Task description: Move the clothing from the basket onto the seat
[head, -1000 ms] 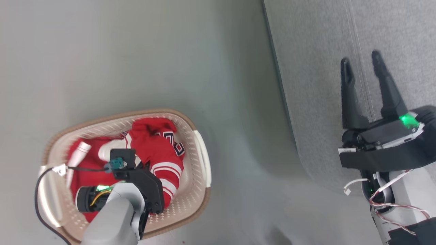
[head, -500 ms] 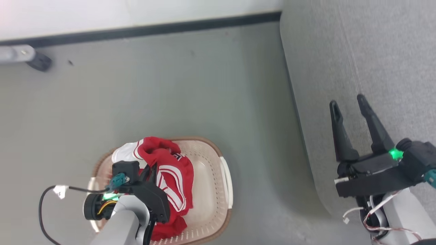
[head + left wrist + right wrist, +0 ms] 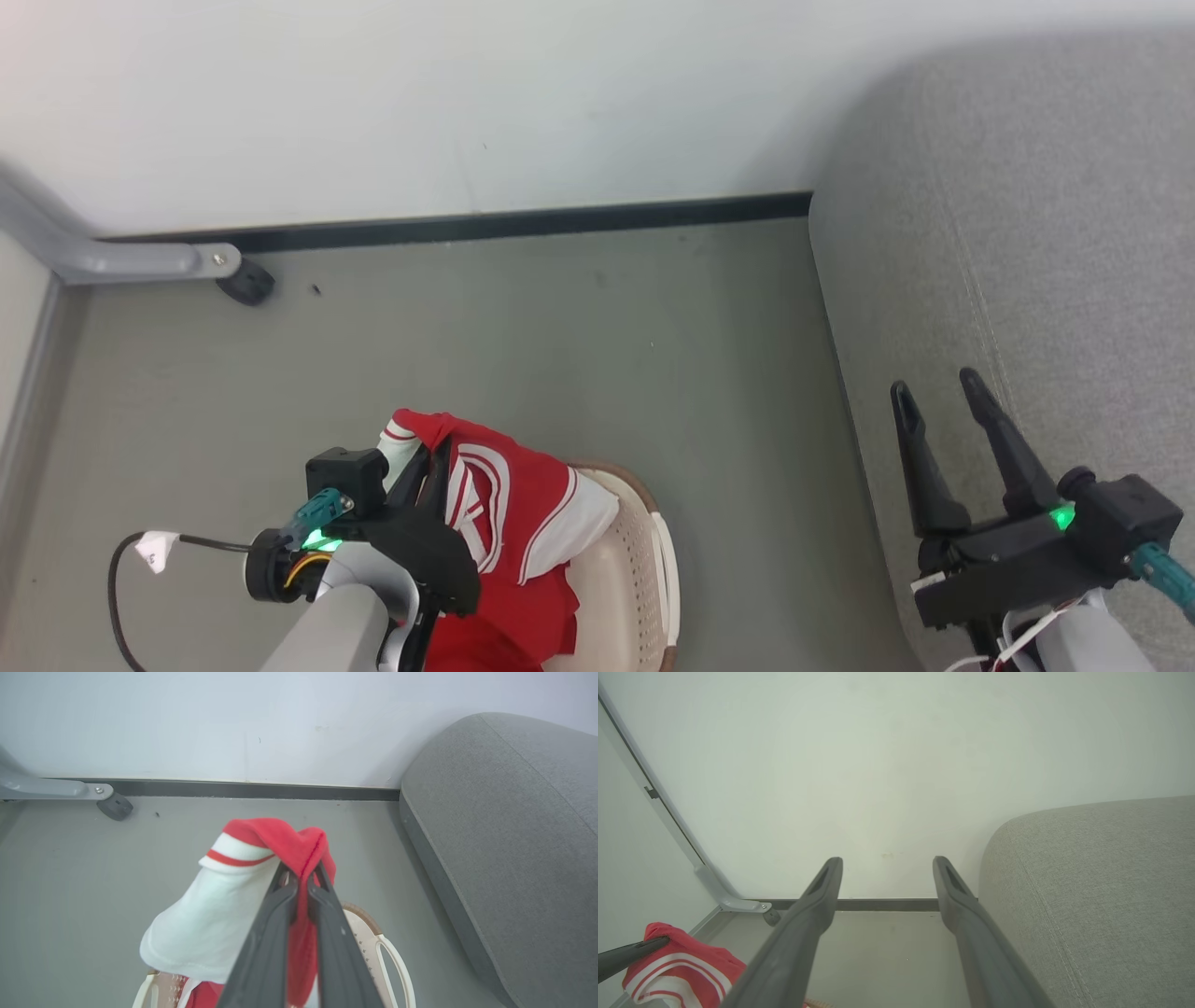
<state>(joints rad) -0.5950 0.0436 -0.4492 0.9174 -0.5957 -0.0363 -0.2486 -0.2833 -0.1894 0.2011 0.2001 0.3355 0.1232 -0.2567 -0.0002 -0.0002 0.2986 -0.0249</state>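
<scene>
- Clothing (image 3: 509,523): one red garment with white stripes and a white sleeve hung from my left gripper (image 3: 301,872), lifted above the basket (image 3: 644,560). I could not tell whether its lowest folds still touched the basket.
- A second earlier it had lain bunched inside the basket with my left gripper down among it. Half a second earlier it was only partly raised.
- My left gripper was pinched almost closed on a fold of the red cloth beside a striped cuff, its two fingers close together with the fabric between them.
- My right gripper (image 3: 935,385) stood spread wide and empty over the edge of the seat (image 3: 1027,233), just as wide as a second before.
- My head had tilted up since then. The wall (image 3: 467,93), the dark baseboard (image 3: 560,222) and a grey metal leg (image 3: 140,261) with a black castor (image 3: 245,282) had come into view. The basket had slid to the bottom edge of the head view, which was the camera's doing.
- By count there were one garment, one basket on the floor (image 3: 560,355), one seat to my right, two grippers and one castor.
</scene>
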